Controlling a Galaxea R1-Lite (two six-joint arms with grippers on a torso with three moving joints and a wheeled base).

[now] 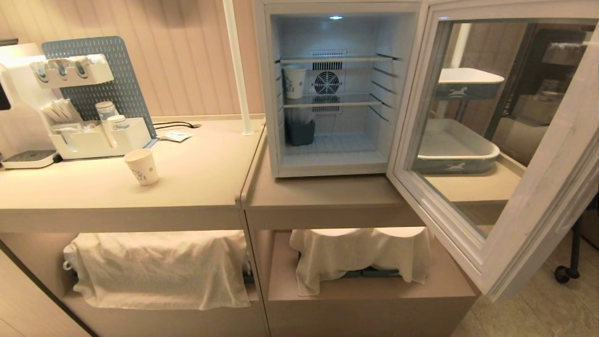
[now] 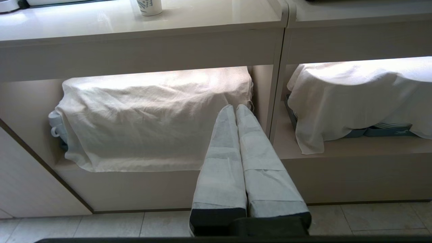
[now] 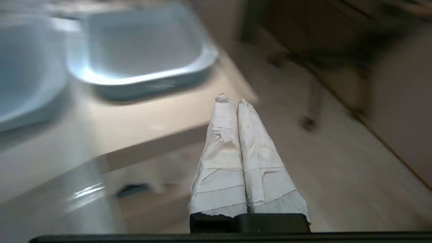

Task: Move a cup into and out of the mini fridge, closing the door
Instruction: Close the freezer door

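I see the mini fridge (image 1: 337,89) with its door (image 1: 496,140) swung wide; the cup (image 1: 141,166) stands on the tabletop (image 1: 196,178). Both grippers, left gripper (image 2: 235,107) and right gripper (image 3: 231,99), are closed and empty, so I'd open one before approaching the cup's rim level.

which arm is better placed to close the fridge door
Probably the right. The door hangs open on the robot's right, and the right claw, shut and empty, is out beside the trays near it. The left claw, shut, sits low before the cloth-covered shelf.
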